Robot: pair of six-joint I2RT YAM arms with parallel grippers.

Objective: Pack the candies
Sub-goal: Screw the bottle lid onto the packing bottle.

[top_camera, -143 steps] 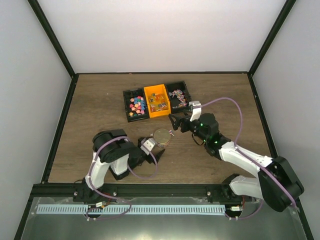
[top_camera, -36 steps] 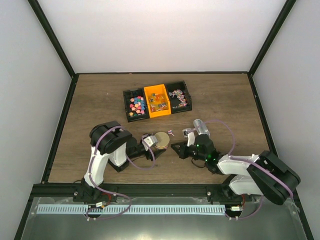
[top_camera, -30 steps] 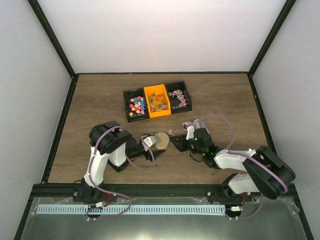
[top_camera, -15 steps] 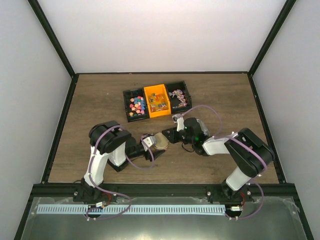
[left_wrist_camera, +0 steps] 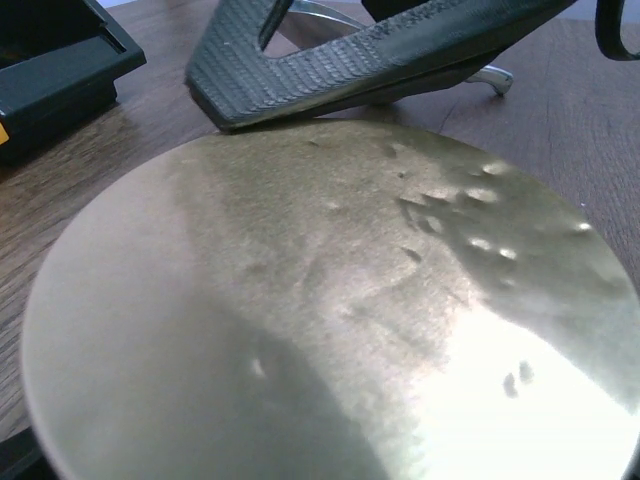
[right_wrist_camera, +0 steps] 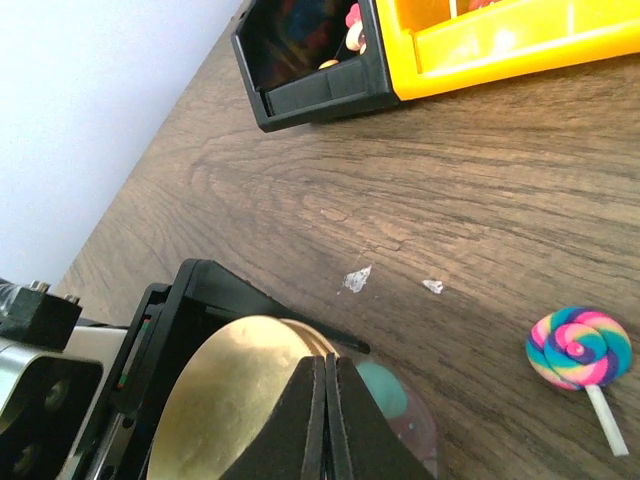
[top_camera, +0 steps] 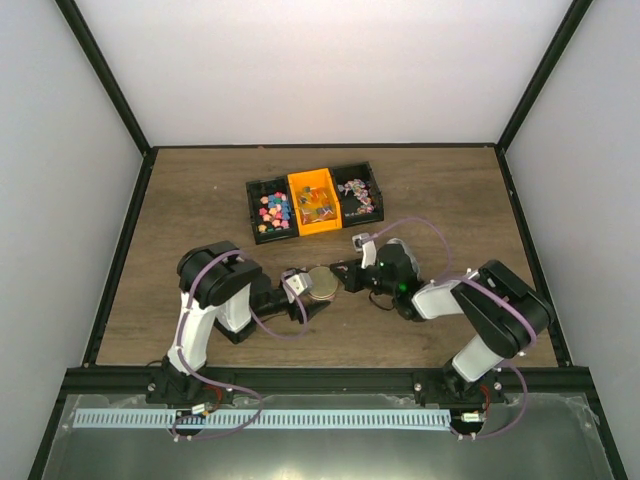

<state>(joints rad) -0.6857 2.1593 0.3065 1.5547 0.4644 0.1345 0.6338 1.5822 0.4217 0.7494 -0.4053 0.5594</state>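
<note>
A clear jar with a gold-coloured lid [top_camera: 322, 281] stands on the table between the fingers of my left gripper [top_camera: 306, 292], which grips its sides. The lid [left_wrist_camera: 330, 310] fills the left wrist view. My right gripper [right_wrist_camera: 327, 365] is shut with nothing in it, its tips resting over the lid's [right_wrist_camera: 235, 400] near edge. A teal candy [right_wrist_camera: 382, 388] shows through the jar's glass. A striped lollipop candy [right_wrist_camera: 578, 347] lies on the table to the right. More candies [top_camera: 273, 209] fill the bins at the back.
Three joined bins stand at the back: a black one [top_camera: 262, 236], an orange one [top_camera: 318, 229] and another black one [top_camera: 375, 181]. Two small white scraps [right_wrist_camera: 357, 280] lie on the wood. Black frame rails edge the table.
My right gripper has swung left from the open table to the jar and closed its jaws over the lid's edge. The left arm has shifted and turned, and its gripper has closed on the jar.
</note>
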